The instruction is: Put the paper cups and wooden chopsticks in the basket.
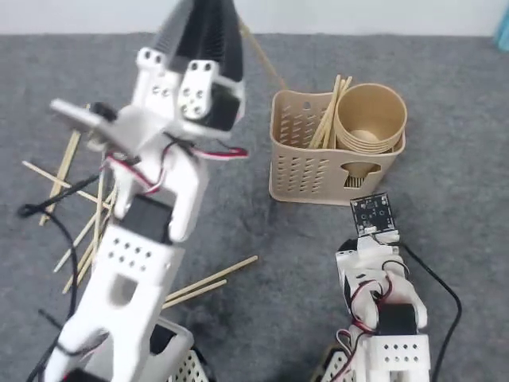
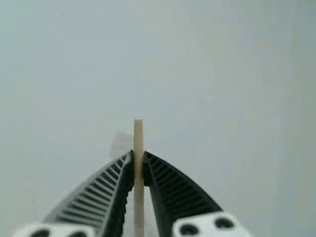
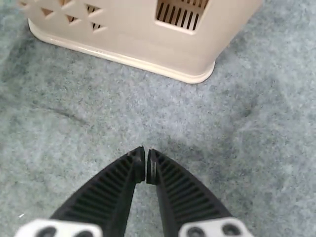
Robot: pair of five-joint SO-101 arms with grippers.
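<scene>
Up goes the left arm [image 1: 151, 231] in the high view, lifted well off the gray surface [image 1: 453, 127], and its left claw [image 1: 208, 32] has a single chopstick [image 1: 262, 56] slanting out toward the back corner of the basket [image 1: 306, 171]. The left wrist view gives the grip up close: the left claw [image 2: 138, 159] is clamped tight on that chopstick [image 2: 138, 133], the stick standing straight up between the ribbed fingers [image 2: 111, 182] with its blunt end poking past the tips, and a pale wall [image 2: 222, 74] behind it.

Over to the basket. From above, it sits on the surface with a stack of paper cups [image 1: 370, 119] nested in its right side and several chopsticks in the basket [image 1: 328, 119] leaning beside them, touching the cups. The right wrist view adds the low angle: the basket's lower wall and base rim [image 3: 148, 44] resting on the surface [image 3: 74, 108].

The right arm [image 1: 382, 318] sits low, just in front of the basket. Its right claw [image 3: 145, 160] is pinched closed with nothing in it, tips touching, above the surface.

Out on the surface: a scatter of loose chopsticks [image 1: 56, 180] to the left, partly hidden by the left arm, and a pair of chopsticks [image 1: 215, 277] lying side by side between the two arms.
</scene>
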